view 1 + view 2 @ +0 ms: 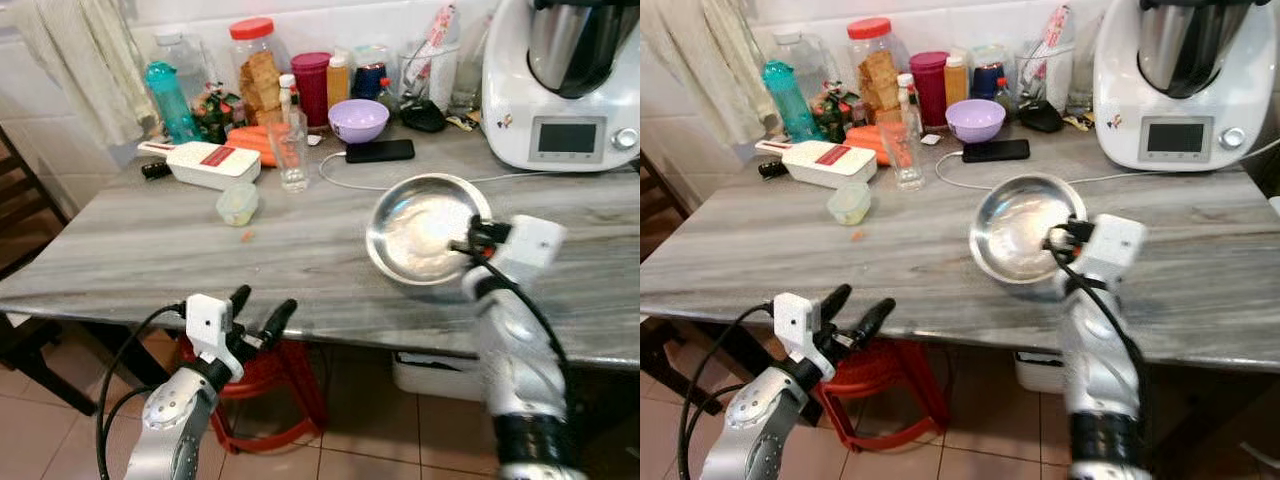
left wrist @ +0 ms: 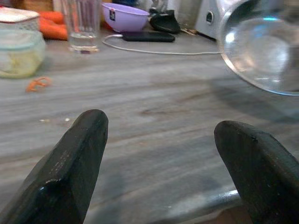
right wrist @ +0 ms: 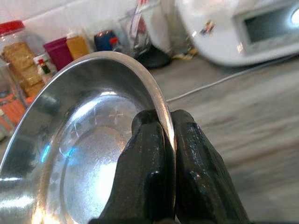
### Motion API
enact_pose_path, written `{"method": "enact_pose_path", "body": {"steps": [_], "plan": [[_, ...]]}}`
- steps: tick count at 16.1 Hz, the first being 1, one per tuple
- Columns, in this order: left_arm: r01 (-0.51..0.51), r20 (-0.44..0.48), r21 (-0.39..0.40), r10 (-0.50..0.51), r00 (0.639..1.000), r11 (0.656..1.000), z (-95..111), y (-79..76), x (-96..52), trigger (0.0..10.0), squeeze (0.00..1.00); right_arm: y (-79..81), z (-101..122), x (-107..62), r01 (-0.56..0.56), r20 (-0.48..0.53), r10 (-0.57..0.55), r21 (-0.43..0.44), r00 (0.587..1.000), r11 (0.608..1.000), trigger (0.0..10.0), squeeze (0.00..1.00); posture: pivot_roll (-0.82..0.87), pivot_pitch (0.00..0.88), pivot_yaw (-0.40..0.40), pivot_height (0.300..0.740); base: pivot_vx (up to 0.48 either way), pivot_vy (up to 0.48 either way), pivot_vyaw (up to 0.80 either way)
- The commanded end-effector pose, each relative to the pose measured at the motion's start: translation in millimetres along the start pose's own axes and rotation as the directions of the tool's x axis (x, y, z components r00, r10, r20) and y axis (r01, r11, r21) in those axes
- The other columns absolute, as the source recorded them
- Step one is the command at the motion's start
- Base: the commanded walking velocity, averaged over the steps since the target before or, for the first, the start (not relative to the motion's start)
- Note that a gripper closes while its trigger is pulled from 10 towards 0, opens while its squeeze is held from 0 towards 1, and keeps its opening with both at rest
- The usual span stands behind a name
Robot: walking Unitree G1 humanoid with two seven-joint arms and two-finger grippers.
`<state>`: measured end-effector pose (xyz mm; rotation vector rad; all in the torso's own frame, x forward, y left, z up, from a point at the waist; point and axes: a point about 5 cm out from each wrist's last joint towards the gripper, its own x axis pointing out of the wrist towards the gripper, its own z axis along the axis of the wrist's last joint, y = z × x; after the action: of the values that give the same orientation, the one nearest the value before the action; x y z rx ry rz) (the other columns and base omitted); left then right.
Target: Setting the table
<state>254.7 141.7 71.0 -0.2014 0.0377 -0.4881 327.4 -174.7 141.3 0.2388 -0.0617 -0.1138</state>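
Right end effector (image 3: pixel 163 140) on one steel bowl's (image 1: pixel 420 225) rim

**Colours around the steel plate**

The steel plate (image 1: pixel 425 228) is mirror-silver on a grey-veined marble table (image 1: pixel 150 245). Behind the plate lie a black phone (image 1: pixel 379 150) with its white cable (image 1: pixel 335 178) and a lilac bowl (image 1: pixel 358 119). Beyond them stand a maroon container (image 1: pixel 311 85) and a red-lidded jar (image 1: pixel 255 66). Far left of the plate stands a teal bottle (image 1: pixel 168 100). A red stool (image 1: pixel 262 372) shows below the table.

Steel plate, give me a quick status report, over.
Right claw shut on round shiny steel plate rim, plate tilted above grey marble table. Left claw open, at near edge. Nothing in the way.
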Motion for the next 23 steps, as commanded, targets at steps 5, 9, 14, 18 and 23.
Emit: {"method": "enact_pose_path", "body": {"steps": [5,9,14,18,23], "plan": [[0.051,0.012,0.018,-0.051,0.999,0.999,10.1,0.0,2.9,10.0,0.00,33.3,-19.8,11.0,-0.032,-0.152,0.055,0.151,0.987,0.988,10.0,0.00,-0.06,0.026,0.115,0.740,0.000,0.000,0.00],[0.084,0.011,0.002,-0.084,0.996,0.996,9.6,-6.3,5.6,10.0,0.00,43.3,-33.7,8.4,-0.023,-0.235,0.069,0.193,0.970,0.981,10.0,0.00,-0.06,0.025,0.113,0.740,0.000,0.000,0.00],[0.183,-0.028,0.011,-0.182,0.983,0.983,5.1,-12.2,2.4,10.0,0.00,45.8,-42.2,6.9,-0.014,-0.292,0.078,0.215,0.953,0.976,10.0,1.00,-0.06,0.016,0.113,0.740,0.000,0.000,0.00],[0.207,-0.034,0.016,-0.206,0.978,0.978,5.1,-14.5,4.4,10.0,0.00,43.2,-49.4,2.3,0.007,-0.317,0.067,0.227,0.946,0.974,10.0,1.00,-0.06,0.010,0.116,0.740,0.000,0.000,0.00],[0.228,-0.040,0.021,-0.227,0.973,0.973,4.7,-16.1,5.0,10.0,0.00,38.4,-35.0,5.2,-0.011,-0.242,0.062,0.206,0.968,0.979,10.0,1.00,-0.06,0.008,0.114,0.740,0.000,0.000,0.00]]}}
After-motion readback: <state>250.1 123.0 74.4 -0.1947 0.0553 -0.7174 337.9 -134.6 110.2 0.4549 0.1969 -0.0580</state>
